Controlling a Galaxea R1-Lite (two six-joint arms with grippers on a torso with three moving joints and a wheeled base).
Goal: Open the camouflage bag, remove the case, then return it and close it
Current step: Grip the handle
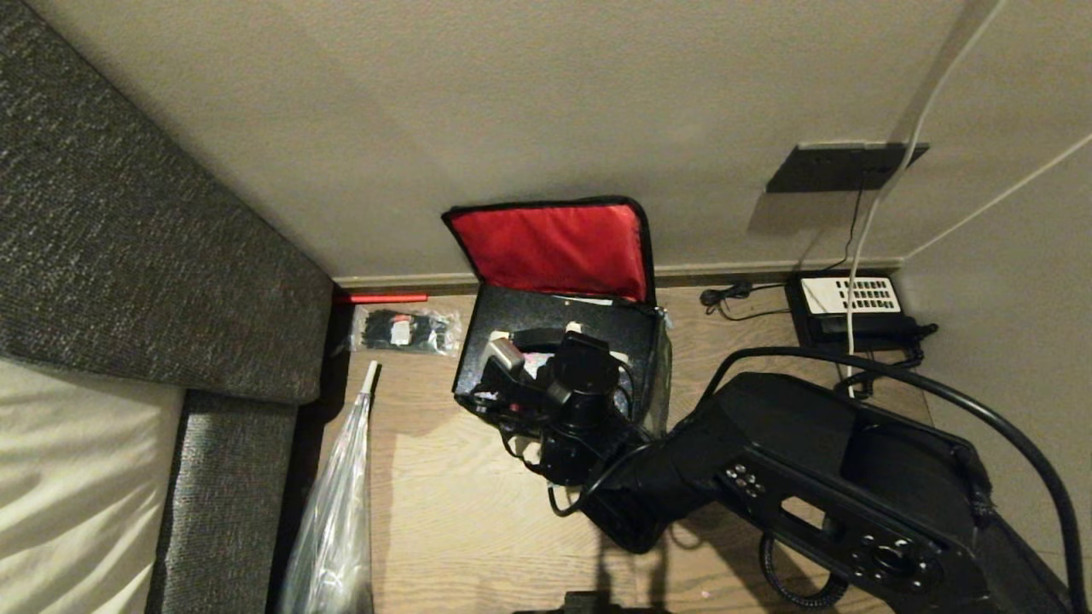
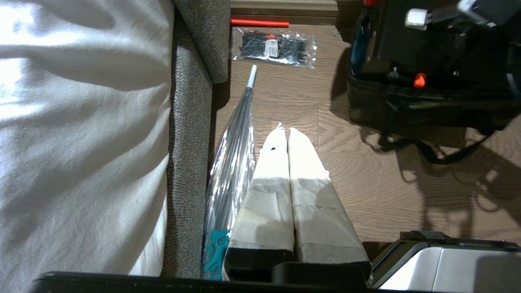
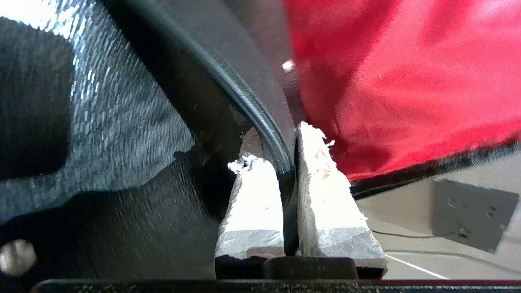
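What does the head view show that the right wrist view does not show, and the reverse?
Only the head view shows the whole camouflage bag standing open on the wooden floor, the packet of cable ties beside it, the desk phone and the right arm reaching into the bag.

Only the right wrist view shows the right gripper shut on a thin black ridged edge; what that edge belongs to is unclear.

Both show the red lid lining and the dark wall socket.

Hotel rm, bed (image 2: 81, 122), desk phone (image 1: 853, 298)
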